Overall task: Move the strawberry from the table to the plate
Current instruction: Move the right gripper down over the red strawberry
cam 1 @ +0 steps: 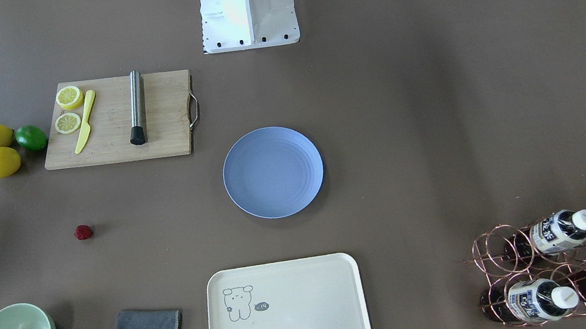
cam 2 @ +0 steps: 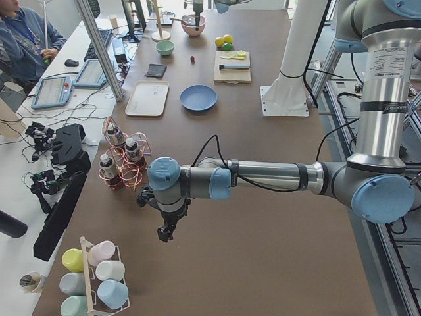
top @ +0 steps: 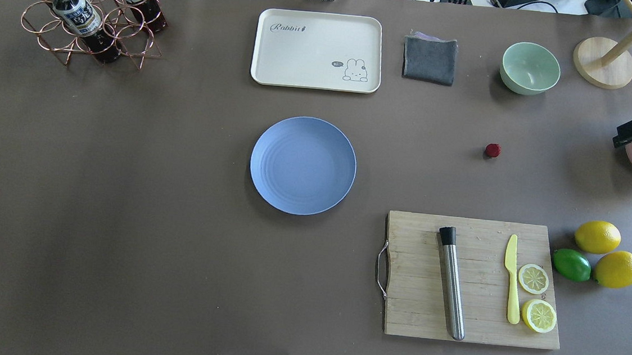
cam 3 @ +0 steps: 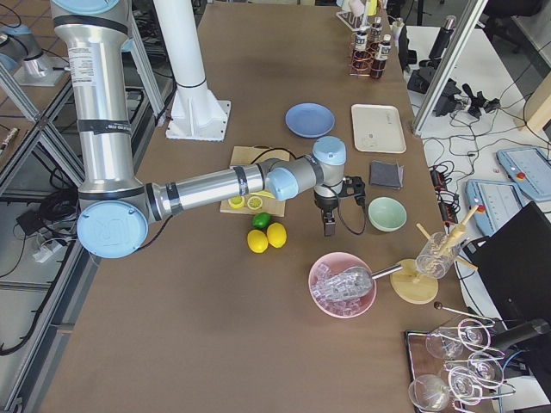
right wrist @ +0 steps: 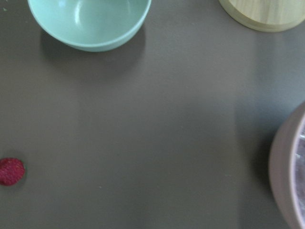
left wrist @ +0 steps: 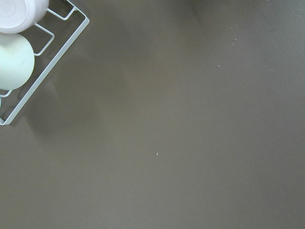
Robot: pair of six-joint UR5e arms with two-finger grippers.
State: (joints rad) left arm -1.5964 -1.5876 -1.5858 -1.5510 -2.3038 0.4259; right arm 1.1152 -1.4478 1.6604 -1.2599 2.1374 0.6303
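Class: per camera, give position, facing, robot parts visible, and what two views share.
Front-facing: across table, facing robot base.
Overhead: behind robot, looking down; base, right gripper.
Left: table end; left arm near.
Right: opposite end; right arm near.
Left wrist: down at cups; no body.
Right wrist: down at bowl; no body.
First two share strawberry, plate.

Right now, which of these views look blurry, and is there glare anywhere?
Right wrist view: soft all over, the strawberry and pink bowl have fuzzy edges. Front-facing view: the white robot base is bright but not blown out by glare. Left wrist view: sharp, specks on the table show. Overhead view: even light, a soft shadow at the rim of the plate.
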